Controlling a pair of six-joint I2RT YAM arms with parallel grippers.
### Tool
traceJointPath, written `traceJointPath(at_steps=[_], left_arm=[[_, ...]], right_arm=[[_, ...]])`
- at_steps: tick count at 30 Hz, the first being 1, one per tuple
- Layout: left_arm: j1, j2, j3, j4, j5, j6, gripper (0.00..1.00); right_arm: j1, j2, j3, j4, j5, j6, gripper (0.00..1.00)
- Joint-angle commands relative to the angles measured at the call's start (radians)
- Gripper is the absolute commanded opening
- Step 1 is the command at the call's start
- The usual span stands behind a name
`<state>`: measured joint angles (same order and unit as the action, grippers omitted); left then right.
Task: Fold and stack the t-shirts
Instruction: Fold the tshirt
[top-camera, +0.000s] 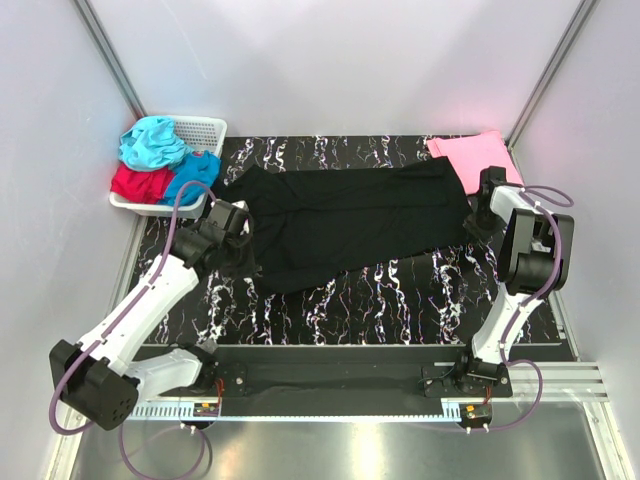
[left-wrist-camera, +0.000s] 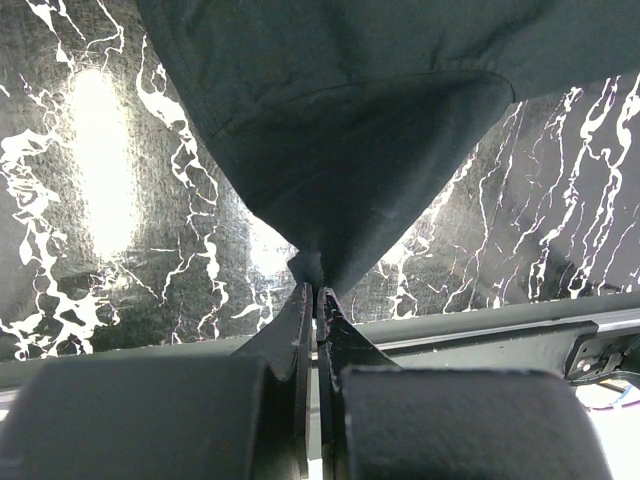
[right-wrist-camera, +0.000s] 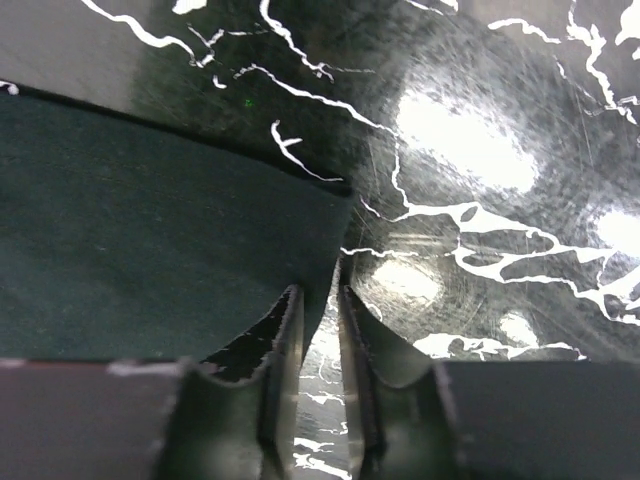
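Counter (top-camera: 400, 300) carries the black shirt (top-camera: 350, 220) spread flat across its middle, the right end just touching the folded pink shirt (top-camera: 475, 155) at the far right corner. The left hand (left-wrist-camera: 315, 290) is clamped tight on a bunched tip of the black shirt's left edge. The right hand (right-wrist-camera: 318, 290) stands at the shirt's right corner with its jaws narrowly apart, bare counter visible between them and cloth beside one finger. Heaped in the basket (top-camera: 205, 130) at the far left are the teal shirt (top-camera: 150, 145), red shirt (top-camera: 140, 183) and blue shirt (top-camera: 195, 172).
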<state>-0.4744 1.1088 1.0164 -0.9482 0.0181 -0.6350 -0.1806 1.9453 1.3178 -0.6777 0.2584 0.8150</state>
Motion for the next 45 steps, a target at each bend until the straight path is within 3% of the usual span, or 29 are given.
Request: traceJointPath(at_steps=[1, 2, 6, 13, 18, 26, 35, 41, 45], left_arm=[[-0.004, 0.006, 0.048, 0.022, -0.015, 0.023, 0.0], [-0.004, 0.005, 0.05, 0.022, -0.015, 0.023, 0.0], [-0.004, 0.0, 0.048, 0.019, -0.015, 0.026, 0.0], [-0.006, -0.053, 0.033, -0.006, -0.009, 0.001, 0.0], [-0.009, -0.197, 0.007, -0.024, -0.017, -0.029, 0.0], [-0.009, -0.287, 0.042, -0.043, -0.131, -0.055, 0.0], [-0.006, -0.002, 0.24, 0.018, -0.339, -0.074, 0.0], [0.092, 0.291, 0.405, 0.092, -0.293, -0.08, 0.0], [0.155, 0.396, 0.488, 0.126, -0.3, -0.1, 0.0]], right_arm=[[-0.013, 0.04, -0.02, 0.021, 0.001, -0.031, 0.25], [-0.014, 0.041, -0.017, 0.021, 0.005, -0.043, 0.24], [-0.019, 0.064, 0.003, 0.027, 0.007, -0.065, 0.0], [-0.019, -0.034, -0.068, 0.012, 0.07, -0.034, 0.0], [-0.019, -0.179, -0.156, 0.009, 0.113, -0.016, 0.0], [-0.019, -0.312, -0.192, -0.011, 0.099, -0.023, 0.0], [-0.019, -0.214, -0.031, -0.026, 0.059, -0.057, 0.0], [-0.019, -0.091, 0.096, -0.028, 0.027, -0.096, 0.0], [-0.016, -0.031, 0.184, -0.029, 0.021, -0.114, 0.0]])
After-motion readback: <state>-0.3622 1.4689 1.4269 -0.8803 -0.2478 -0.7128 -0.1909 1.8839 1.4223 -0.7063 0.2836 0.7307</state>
